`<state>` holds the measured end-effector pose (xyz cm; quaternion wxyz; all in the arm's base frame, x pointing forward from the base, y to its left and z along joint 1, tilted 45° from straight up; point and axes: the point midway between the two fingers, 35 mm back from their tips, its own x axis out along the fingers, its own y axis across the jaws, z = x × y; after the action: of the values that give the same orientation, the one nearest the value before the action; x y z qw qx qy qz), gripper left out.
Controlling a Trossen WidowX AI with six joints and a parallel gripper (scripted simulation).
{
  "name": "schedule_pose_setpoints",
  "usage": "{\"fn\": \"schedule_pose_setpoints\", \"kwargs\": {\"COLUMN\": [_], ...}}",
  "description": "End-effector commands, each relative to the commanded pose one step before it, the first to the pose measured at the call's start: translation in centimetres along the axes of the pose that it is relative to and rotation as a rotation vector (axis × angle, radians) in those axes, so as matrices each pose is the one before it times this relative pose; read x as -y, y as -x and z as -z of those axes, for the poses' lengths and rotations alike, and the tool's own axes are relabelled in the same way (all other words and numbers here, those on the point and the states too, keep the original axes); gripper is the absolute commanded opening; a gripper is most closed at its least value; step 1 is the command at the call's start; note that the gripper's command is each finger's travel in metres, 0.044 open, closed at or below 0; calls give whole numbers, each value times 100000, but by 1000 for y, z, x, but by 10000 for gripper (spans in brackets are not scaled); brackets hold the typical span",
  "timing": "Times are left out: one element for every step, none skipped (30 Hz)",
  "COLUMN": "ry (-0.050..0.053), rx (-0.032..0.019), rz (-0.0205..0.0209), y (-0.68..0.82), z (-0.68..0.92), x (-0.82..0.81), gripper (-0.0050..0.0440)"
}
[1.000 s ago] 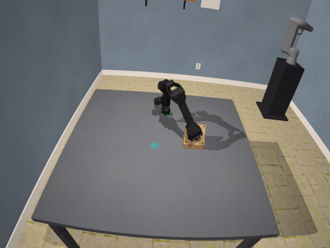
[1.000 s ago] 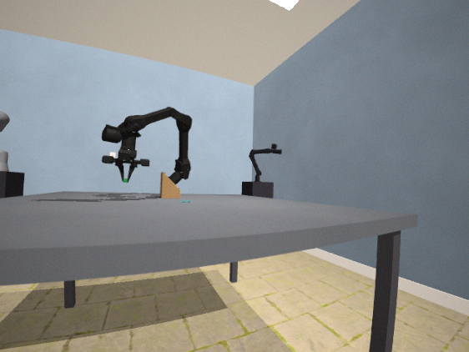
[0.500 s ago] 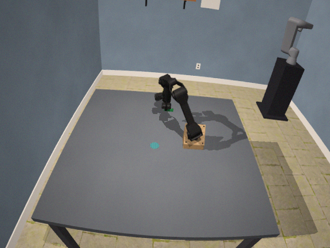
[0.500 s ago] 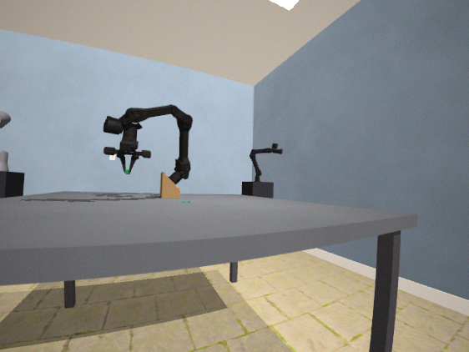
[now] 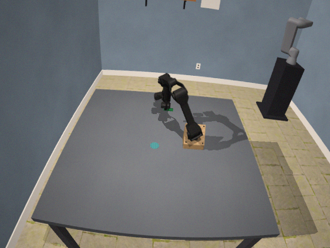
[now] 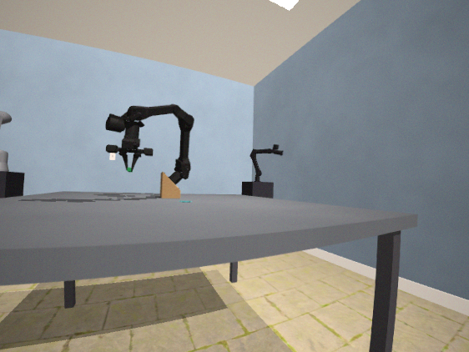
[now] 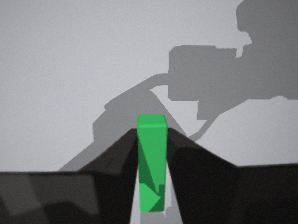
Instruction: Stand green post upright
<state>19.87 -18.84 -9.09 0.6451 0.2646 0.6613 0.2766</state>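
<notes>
My gripper [image 5: 168, 109] [image 6: 129, 168] [image 7: 151, 135] is shut on the green post [image 5: 169, 109] [image 6: 129, 168] [image 7: 151, 160] and holds it well above the dark grey table [image 5: 117, 182] [image 6: 167, 225], near the far side. The post lies level between the fingers; in the wrist view it points away from the camera. The cyan circle [image 5: 154, 145] [image 6: 185, 202] is a small flat disc on the table, nearer the front and left of the arm's base. The post is far from the circle.
The arm's wooden base block [image 5: 194, 138] [image 6: 170, 188] stands on the table right of the circle. A black pedestal with a grey arm [image 5: 282, 88] stands on the floor at the right. Another small arm on a pedestal [image 6: 259, 183] stands behind the table.
</notes>
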Motion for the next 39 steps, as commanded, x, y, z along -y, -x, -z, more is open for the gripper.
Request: {"fn": "schedule_pose_setpoints", "kwargs": {"ry": [-1213,-529,-520,-514,-513,-512,-511,-510,0,0,-509,-508,-507,-506,-505,-503,-497,-495,-493,-487,-485,-485,-484,-484,-483,0,0,-477,-476,-475,-475,-475,-475,-474,-474,-474,-474,-474,-474], "rx": [1150,19,20,18,20,22,23,25,0,0,26,27,29,30,31,32,29,27,27,23,19,19,18,18,18,0,0,14,6,5,4,3,2,1,-1,-2,-3,-5,-6], "rz": [2302,190,164,130,127,124,121,118,0,0,115,112,109,106,103,100,81,64,61,41,22,19,16,13,10,0,0,-2,-27,-29,-32,-35,-37,-40,-42,-45,-48,-50,-53], "y": [1031,97,92,88,86,84,82,80,0,0,78,77,75,73,71,69,65,63,61,57,55,53,51,49,47,0,0,44,41,39,38,36,34,32,30,28,26,25,23], "z": [-980,-145,-141,-139,-135,-131,-128,-124,0,0,-120,-116,-112,-108,-103,-99,-95,-92,-87,-83,-80,-75,-71,-67,-62,0,0,-58,-54,-50,-45,-41,-36,-32,-27,-23,-18,-13,-9], "x": [-1477,-281,-283,-287,-290,-292,-294,-297,0,0,-299,-301,-303,-305,-307,-308,-309,-312,-313,-314,-317,-318,-320,-321,-322,0,0,-321,-324,-325,-326,-327,-328,-328,-329,-329,-330,-330,-330], "gripper": [22,22,22,22,22,22,22,22,22,22,22,22,22,22,22,22,22,22,22,22,22,22,22,22,22,22,22,22,22,22,22,22,22,22,22,22,22,22,22]}}
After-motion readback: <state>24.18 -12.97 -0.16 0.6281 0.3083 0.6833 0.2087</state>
